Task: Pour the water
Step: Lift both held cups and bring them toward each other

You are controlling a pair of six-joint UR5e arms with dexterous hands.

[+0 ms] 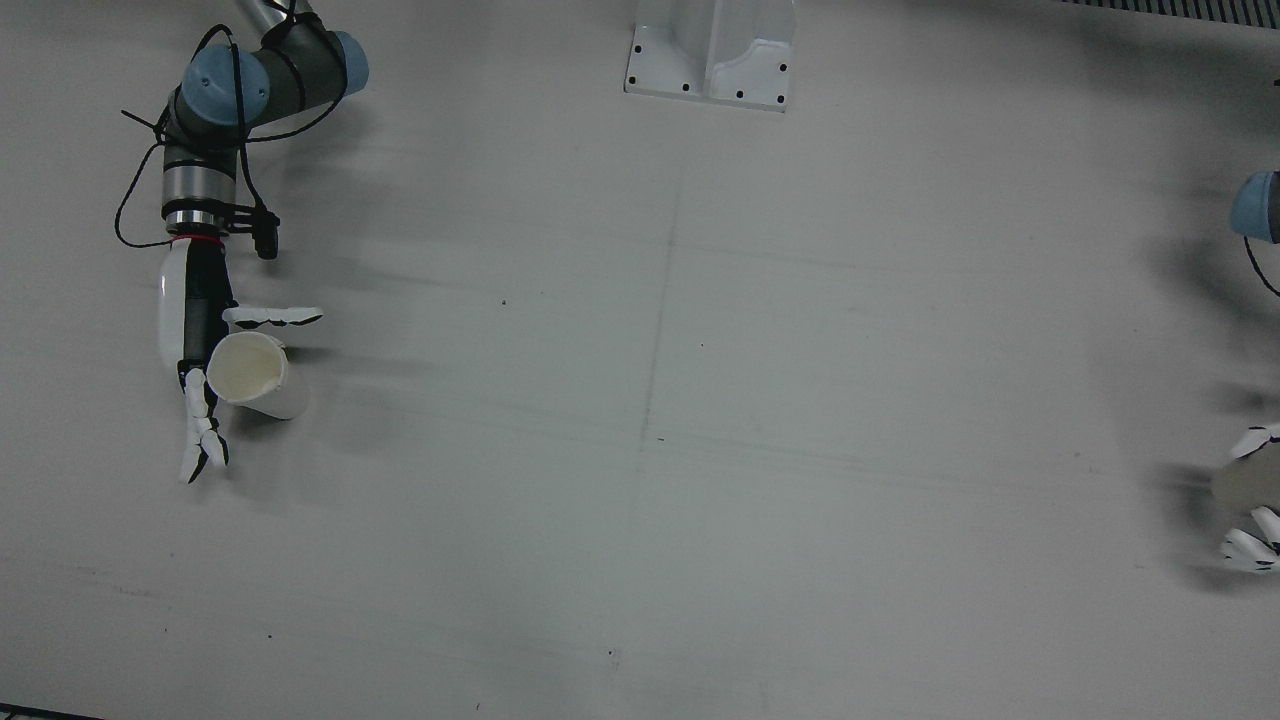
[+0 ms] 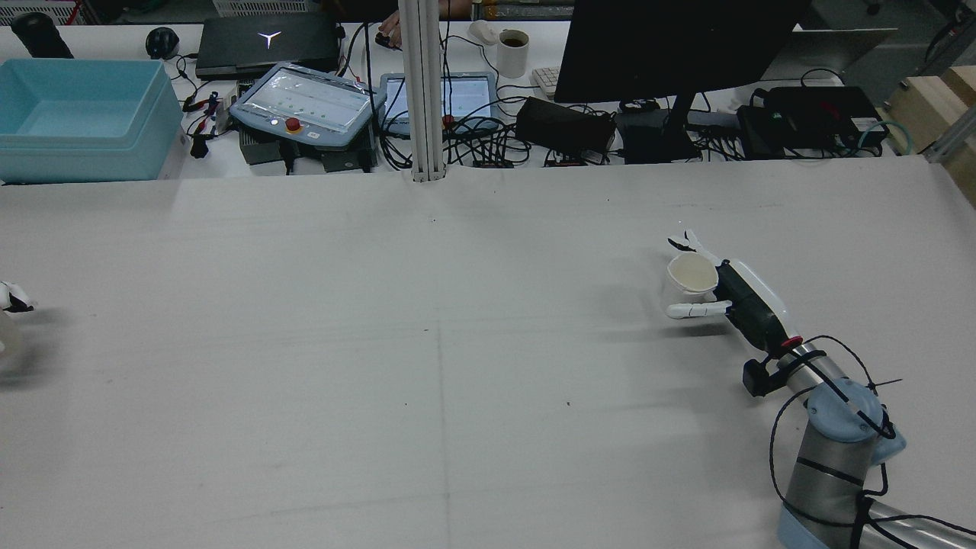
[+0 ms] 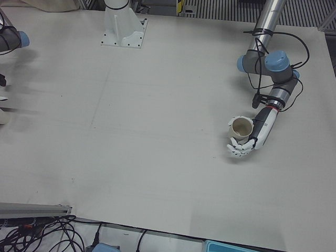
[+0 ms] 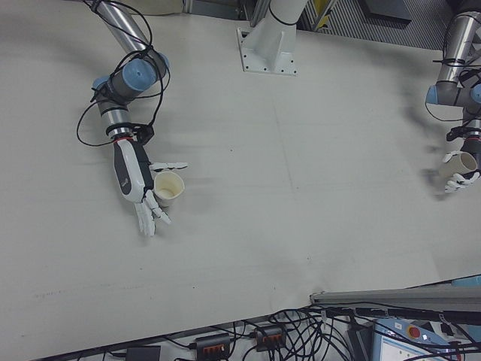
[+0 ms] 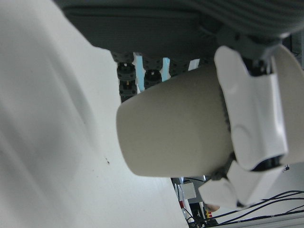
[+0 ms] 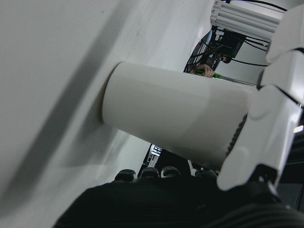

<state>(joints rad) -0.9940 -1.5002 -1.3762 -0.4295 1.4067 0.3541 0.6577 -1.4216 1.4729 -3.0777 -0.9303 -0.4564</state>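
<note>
Two off-white paper cups, one at each hand. The right cup (image 1: 255, 375) stands on the table against the palm of my right hand (image 1: 195, 325), between the outstretched thumb and the straight fingers, and the hand is open. The rear view shows that cup (image 2: 692, 276) and hand (image 2: 736, 299) at the right. My left hand (image 3: 253, 137) has its fingers curled round the left cup (image 3: 241, 127). In the left hand view this cup (image 5: 175, 128) is wrapped by fingers (image 5: 251, 114) and its base seems clear of the table. The front view catches it only at the edge (image 1: 1245, 485).
A white arm pedestal (image 1: 712, 55) is bolted at the table's far middle. Past the operators' edge are a blue bin (image 2: 76, 114), a teach pendant (image 2: 305, 99), a monitor (image 2: 679, 46), a mug (image 2: 512, 49) and cables. A wide stretch of table lies between the two hands.
</note>
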